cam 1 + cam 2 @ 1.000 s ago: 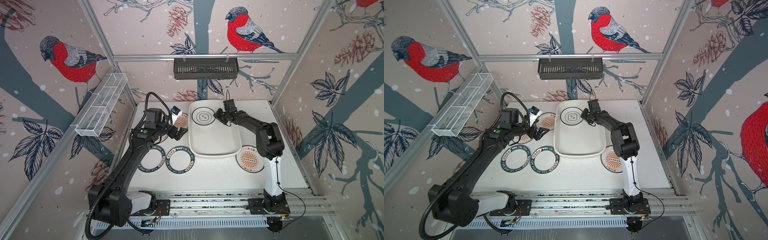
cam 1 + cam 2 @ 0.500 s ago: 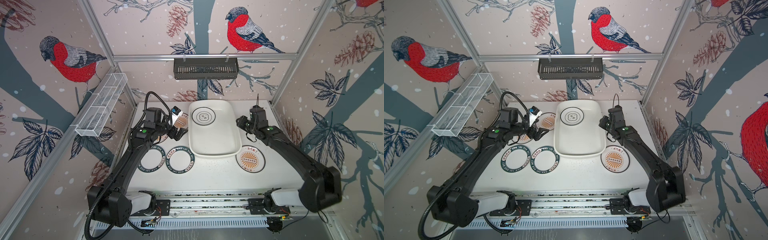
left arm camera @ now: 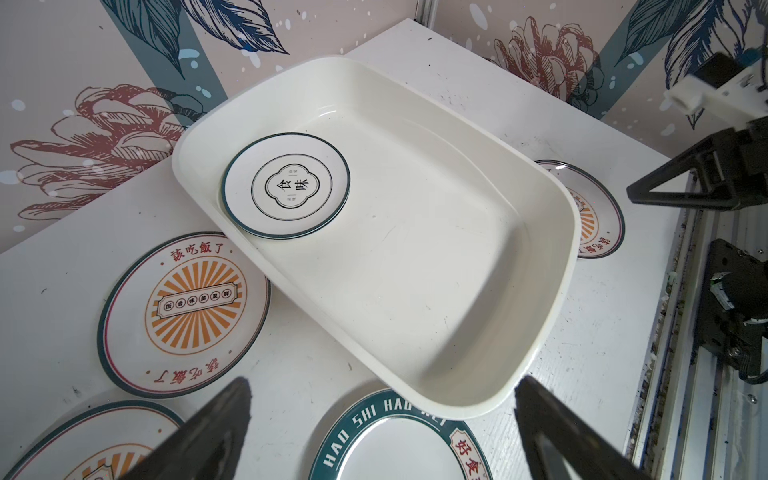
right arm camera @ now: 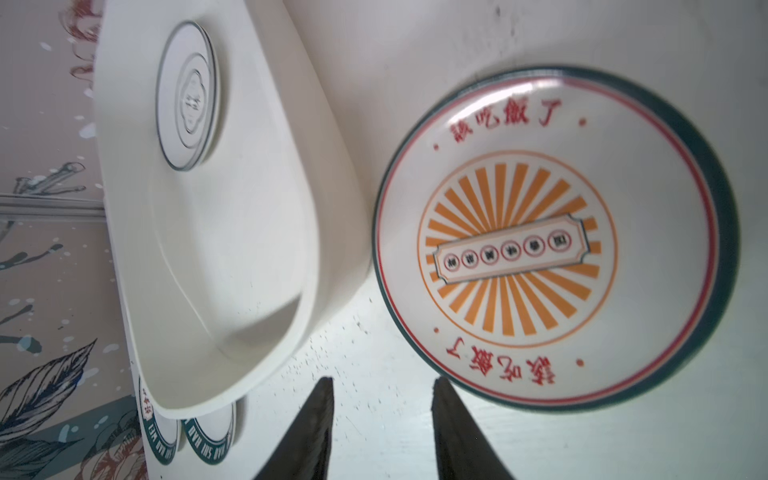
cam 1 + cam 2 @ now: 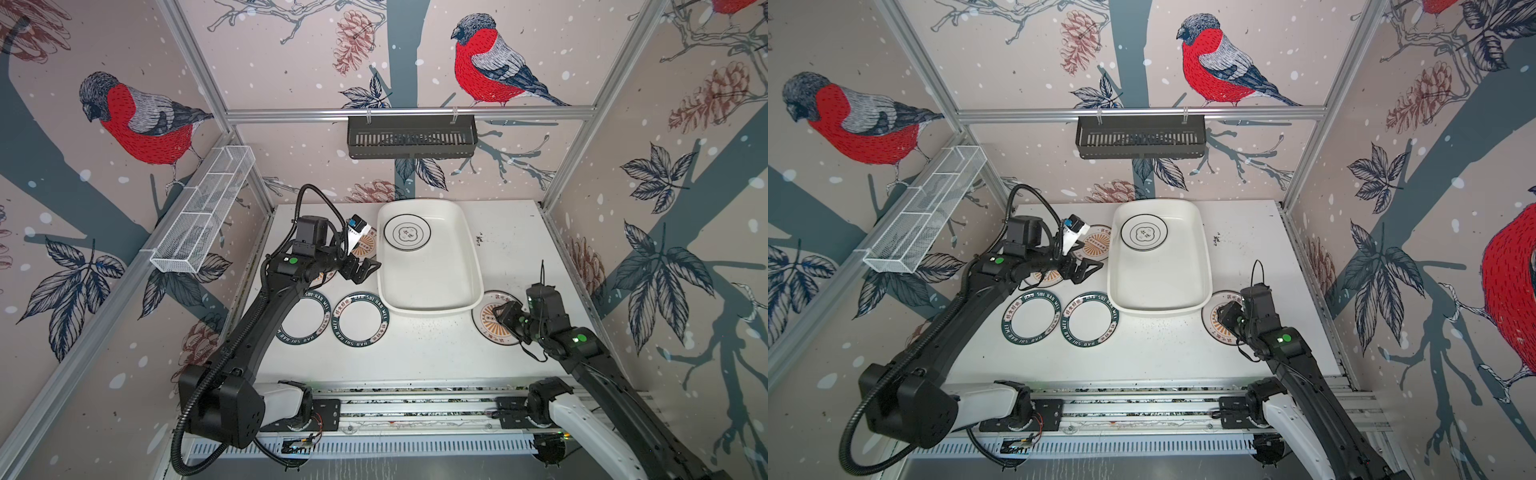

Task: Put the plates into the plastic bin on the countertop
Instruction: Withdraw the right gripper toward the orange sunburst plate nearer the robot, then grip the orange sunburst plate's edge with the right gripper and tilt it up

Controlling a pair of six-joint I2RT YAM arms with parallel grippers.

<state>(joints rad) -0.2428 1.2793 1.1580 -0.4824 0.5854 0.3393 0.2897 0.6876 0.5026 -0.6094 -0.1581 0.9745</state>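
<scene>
White plastic, the bin [image 5: 428, 286] sits mid-counter with one black-motif plate [image 5: 407, 232] lying flat in its far end. A second ago the right gripper [image 4: 382, 386] hovered beside that plate. It has now swung back to the lower right of both top views, over the sunburst plate [image 4: 540, 249] just beside the bin's near corner, its jaws partly apart and empty. So one plate looks delivered, and this is likely the next. The left gripper [image 3: 382, 384], spread wide and holding nothing, has stayed left of the bin above the green-rimmed plates [image 5: 360, 319] on the counter [image 5: 415, 357].
</scene>
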